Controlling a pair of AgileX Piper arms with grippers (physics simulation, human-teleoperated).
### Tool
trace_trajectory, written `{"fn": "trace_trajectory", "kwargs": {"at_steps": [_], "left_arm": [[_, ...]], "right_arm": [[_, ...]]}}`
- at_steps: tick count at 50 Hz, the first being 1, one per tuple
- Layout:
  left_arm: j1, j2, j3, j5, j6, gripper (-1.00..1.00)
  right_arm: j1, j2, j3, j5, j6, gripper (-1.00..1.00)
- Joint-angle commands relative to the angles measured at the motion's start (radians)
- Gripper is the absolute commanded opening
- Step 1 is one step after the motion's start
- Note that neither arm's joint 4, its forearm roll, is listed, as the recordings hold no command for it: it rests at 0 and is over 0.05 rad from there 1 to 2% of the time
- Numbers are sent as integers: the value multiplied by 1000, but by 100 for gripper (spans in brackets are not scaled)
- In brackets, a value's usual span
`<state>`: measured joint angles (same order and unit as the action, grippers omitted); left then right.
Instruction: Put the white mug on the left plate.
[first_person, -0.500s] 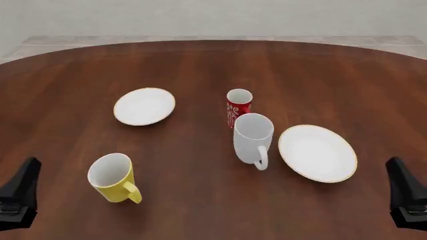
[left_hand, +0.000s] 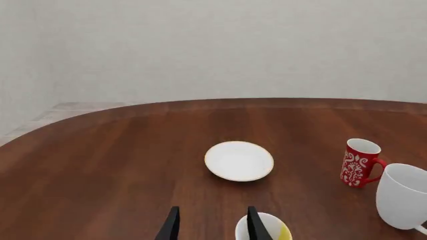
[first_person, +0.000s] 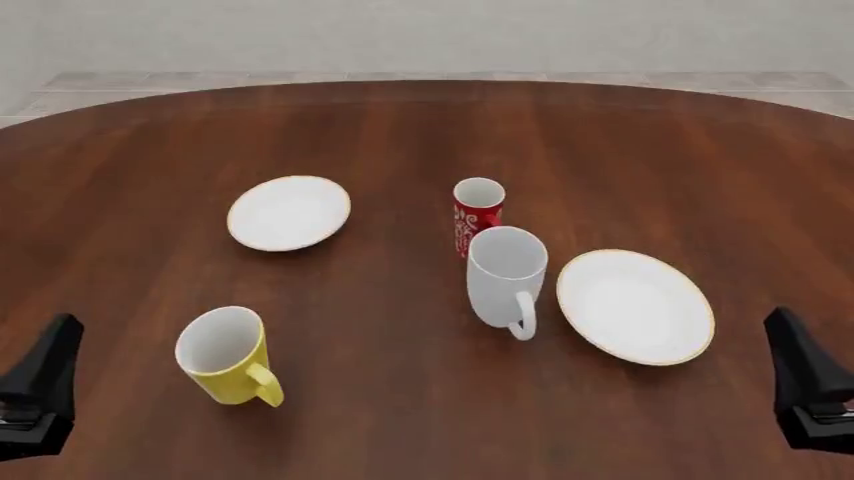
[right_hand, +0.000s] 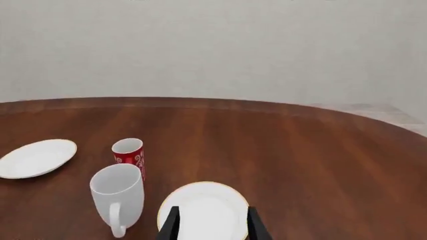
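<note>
Starting stage, nothing gripped yet. White mug (first_person: 507, 272) upright near table centre, handle toward the arms, just in front of red cup (first_person: 478, 208), beside larger plate (first_person: 635, 305). Left plate (first_person: 288, 212) well apart, far left, bare. Left gripper (left_hand: 212, 225) and right gripper (right_hand: 211, 224) low at near table edge, jaws apart, empty. Next: reach to mug, likely right arm, avoiding red cup
</note>
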<state>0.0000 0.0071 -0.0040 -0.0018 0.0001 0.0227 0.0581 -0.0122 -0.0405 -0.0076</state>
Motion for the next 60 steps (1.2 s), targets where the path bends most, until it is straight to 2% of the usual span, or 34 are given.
{"fn": "trace_trajectory", "kwargs": {"at_steps": [1, 4, 7, 9, 13, 14, 17, 21, 24, 25, 26, 28, 31, 32, 33, 34, 37, 38, 43, 46, 48, 49, 53, 57, 60], "left_arm": [[0, 0, 0, 0, 0, 100], [0, 0, 0, 0, 0, 100], [0, 0, 0, 0, 0, 100], [0, 0, 0, 0, 0, 100], [0, 0, 0, 0, 0, 100], [0, 0, 0, 0, 0, 100], [0, 1, 0, 0, 0, 100], [0, 0, 0, 0, 0, 100], [0, 0, 0, 0, 0, 100], [0, 0, 0, 0, 0, 100], [0, 0, 0, 0, 0, 100], [0, 0, 0, 0, 0, 100], [0, 0, 0, 0, 0, 100], [0, 0, 0, 0, 0, 100], [0, 0, 0, 0, 0, 100], [0, 0, 0, 0, 0, 100], [0, 0, 0, 0, 0, 100], [0, 0, 0, 0, 0, 100], [0, 0, 0, 0, 0, 100], [0, 0, 0, 0, 0, 100], [0, 0, 0, 0, 0, 100], [0, 1, 0, 0, 0, 100], [0, 0, 0, 0, 0, 100], [0, 1, 0, 0, 0, 100], [0, 1, 0, 0, 0, 100]], "right_arm": [[0, 8, -23, 7, -1, 100], [-1, 8, -53, 22, 3, 100], [6, 93, -77, -16, -12, 100], [22, 140, -99, -27, -60, 100], [29, 167, -129, -27, -63, 100], [41, 200, -144, -37, -90, 100], [44, 240, -164, -46, -111, 100], [70, 298, -183, -63, -107, 100], [84, 359, -210, -63, -67, 100], [91, 405, -225, -69, -36, 100], [102, 408, -234, -67, -30, 100], [92, 399, -251, -51, -56, 100], [120, 369, -280, -23, -10, 100], [116, 397, -291, -23, -20, 100], [91, 477, -305, -35, -67, 100], [91, 500, -311, -41, -84, 100], [118, 488, -328, -28, -67, 100], [111, 542, -356, -12, -61, 100], [121, 552, -385, 8, -55, 100], [131, 586, -413, 25, -5, 100], [137, 633, -437, 37, -11, 100], [127, 661, -444, 39, -43, 100], [148, 678, -465, 48, -16, 100], [175, 717, -483, 51, -15, 100], [170, 708, -484, 48, -80, 100]]}}
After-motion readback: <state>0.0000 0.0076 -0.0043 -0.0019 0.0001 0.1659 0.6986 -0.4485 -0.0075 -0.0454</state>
